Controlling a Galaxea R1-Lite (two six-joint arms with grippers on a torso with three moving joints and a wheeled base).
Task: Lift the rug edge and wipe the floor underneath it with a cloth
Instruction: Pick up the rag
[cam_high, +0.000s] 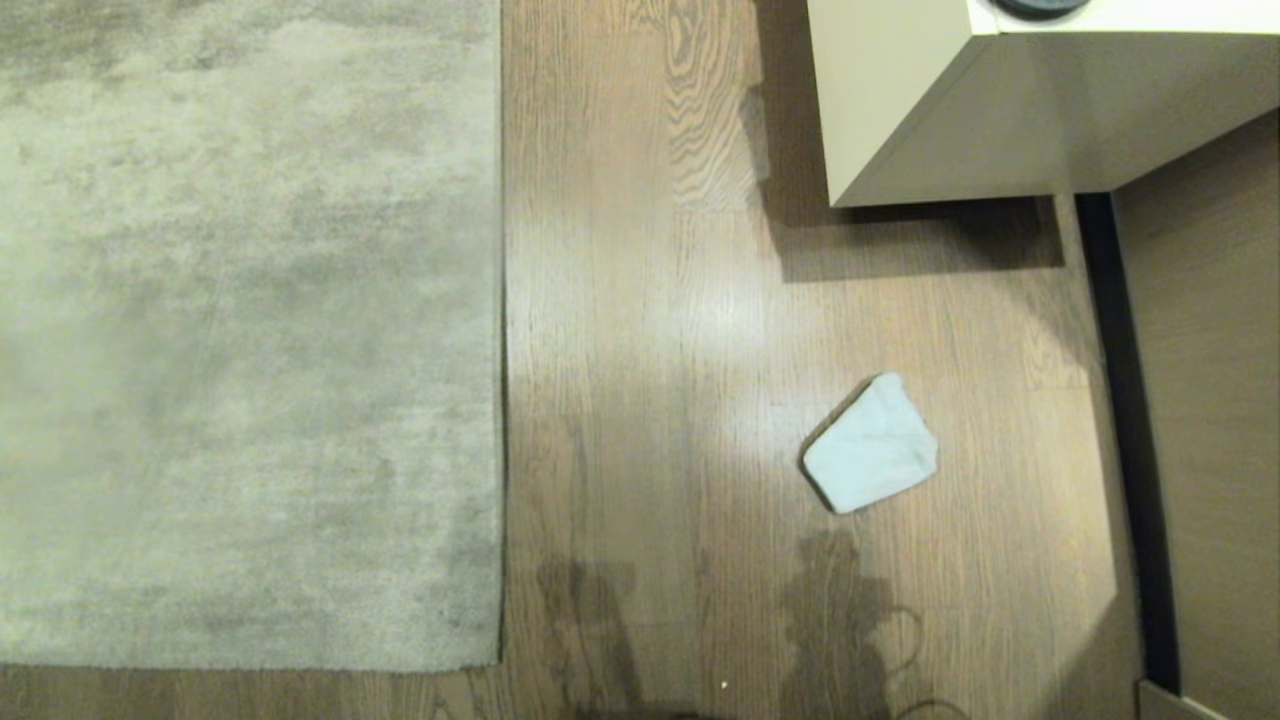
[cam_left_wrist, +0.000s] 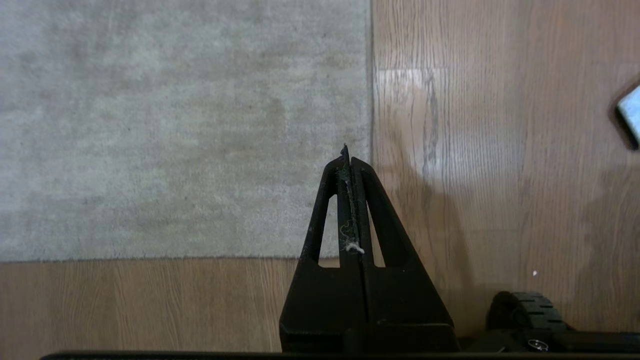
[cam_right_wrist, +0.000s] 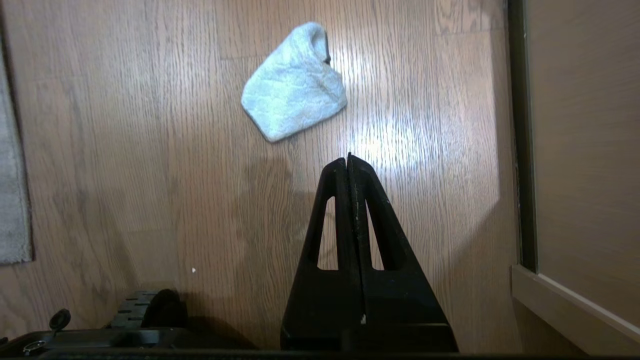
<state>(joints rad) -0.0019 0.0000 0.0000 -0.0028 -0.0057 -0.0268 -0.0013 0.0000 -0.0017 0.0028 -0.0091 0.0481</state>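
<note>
A mottled beige-grey rug fills the left of the head view; its rug edge (cam_high: 500, 330) runs straight down to a corner (cam_high: 497, 662) and lies flat on the wood-grain floor (cam_high: 650, 350). The pale blue-white cloth (cam_high: 870, 445) lies crumpled on the planks to the right. Neither arm shows in the head view. My left gripper (cam_left_wrist: 346, 152) hangs shut above the rug edge (cam_left_wrist: 371, 125) near its corner, holding nothing but a few fluff strands. Shut and empty, my right gripper (cam_right_wrist: 348, 160) hovers above bare floor, short of the cloth (cam_right_wrist: 292, 95).
A cream cabinet (cam_high: 930, 110) stands at the back right, casting a shadow on the planks. A wood-panelled wall with a dark gap along its foot (cam_high: 1130, 450) closes off the right side. My base wheels (cam_left_wrist: 525, 310) show at the near edge of the wrist views.
</note>
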